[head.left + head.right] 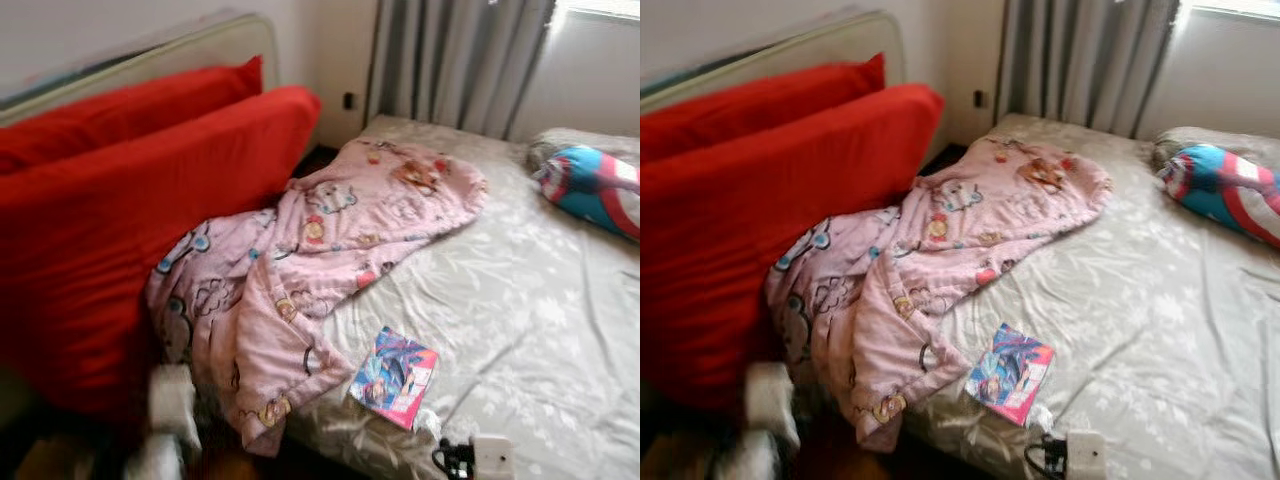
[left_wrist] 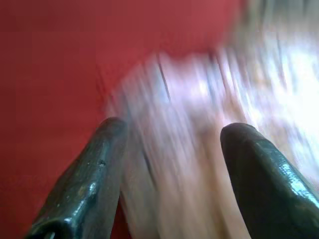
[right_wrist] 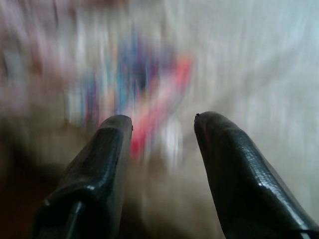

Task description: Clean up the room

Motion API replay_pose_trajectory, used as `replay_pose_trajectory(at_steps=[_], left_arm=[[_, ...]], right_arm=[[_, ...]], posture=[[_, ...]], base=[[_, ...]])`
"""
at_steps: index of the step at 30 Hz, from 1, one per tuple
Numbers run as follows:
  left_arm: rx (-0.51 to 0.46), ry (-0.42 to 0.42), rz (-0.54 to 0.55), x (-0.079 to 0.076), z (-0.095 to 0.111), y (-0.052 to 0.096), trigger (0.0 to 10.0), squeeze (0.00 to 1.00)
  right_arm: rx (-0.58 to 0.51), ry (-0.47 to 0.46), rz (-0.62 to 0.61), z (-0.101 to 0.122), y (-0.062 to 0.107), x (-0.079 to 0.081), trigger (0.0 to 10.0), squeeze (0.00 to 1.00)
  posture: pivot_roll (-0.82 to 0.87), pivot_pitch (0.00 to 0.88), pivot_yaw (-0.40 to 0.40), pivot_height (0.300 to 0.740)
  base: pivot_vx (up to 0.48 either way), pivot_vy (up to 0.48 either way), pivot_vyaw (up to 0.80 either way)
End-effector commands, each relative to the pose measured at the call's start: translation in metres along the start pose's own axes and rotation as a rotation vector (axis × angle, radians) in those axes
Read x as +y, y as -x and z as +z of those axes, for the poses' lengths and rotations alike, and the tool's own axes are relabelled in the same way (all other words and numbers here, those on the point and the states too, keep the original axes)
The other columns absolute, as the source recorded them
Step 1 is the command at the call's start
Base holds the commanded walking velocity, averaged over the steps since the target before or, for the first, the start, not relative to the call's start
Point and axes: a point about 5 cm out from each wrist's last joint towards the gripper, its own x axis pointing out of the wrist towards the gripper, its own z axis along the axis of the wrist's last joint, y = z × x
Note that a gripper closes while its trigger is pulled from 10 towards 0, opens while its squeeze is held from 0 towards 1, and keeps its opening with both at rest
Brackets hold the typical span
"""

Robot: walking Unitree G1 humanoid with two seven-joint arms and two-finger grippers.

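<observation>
A pink cartoon-print blanket (image 1: 320,250) lies crumpled across the near left part of the bed and hangs over its edge. A colourful book (image 1: 394,376) lies flat on the grey sheet (image 1: 520,330) near the front edge. My left gripper (image 2: 172,132) is open, looking at the blurred pink blanket beside the red cushion. My right gripper (image 3: 162,119) is open, aimed at the blurred book. Part of my left arm (image 1: 172,405) shows at the bottom left, part of my right arm (image 1: 475,458) at the bottom.
Two big red cushions (image 1: 120,210) lean against a headboard (image 1: 190,45) on the left. A blue, red and white pillow (image 1: 595,188) lies at the bed's far right. Grey curtains (image 1: 450,60) hang behind the bed. Dark floor shows at the bottom left.
</observation>
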Motion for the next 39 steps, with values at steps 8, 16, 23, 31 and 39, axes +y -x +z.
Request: replay_pose_trajectory(at_steps=[8, 16, 23, 31, 39], left_arm=[[-0.014, 0.089, -0.16, -0.046, -0.005, 0.027, 10.0, 0.0], [0.022, 0.099, -0.153, -0.035, -0.008, 0.043, 10.0, 0.0], [0.05, 0.11, -0.235, -0.038, -0.001, 0.042, 10.0, 0.0], [0.064, 0.097, -0.266, -0.028, 0.004, 0.045, 10.0, 0.0], [0.08, 0.079, -0.255, -0.026, 0.008, 0.048, 10.0, 0.0]], right_arm=[[-0.303, 0.064, -0.052, 0.057, -0.012, -0.022, 10.0, 0.0], [-0.28, -0.013, -0.148, 0.05, -0.001, -0.024, 10.0, 0.0], [-0.282, 0.012, -0.061, 0.07, -0.016, 0.002, 10.0, 0.0], [-0.236, 0.032, 0.04, 0.067, -0.021, 0.023, 10.0, 0.0], [-0.22, 0.011, 0.025, 0.072, -0.024, 0.023, 10.0, 0.0]], posture=[[-0.04, 0.0, -0.025, 0.74], [0.01, 0.0, -0.041, 0.74], [0.03, 0.0, -0.043, 0.74], [0.06, 0.0, -0.045, 0.725], [0.07, 0.0, -0.043, 0.675]], base=[[0.0, 0.0, 0.0], [0.0, 0.0, 0.0], [0.0, 0.0, 0.0], [0.0, 0.0, 0.0], [0.0, 0.0, 0.0]])
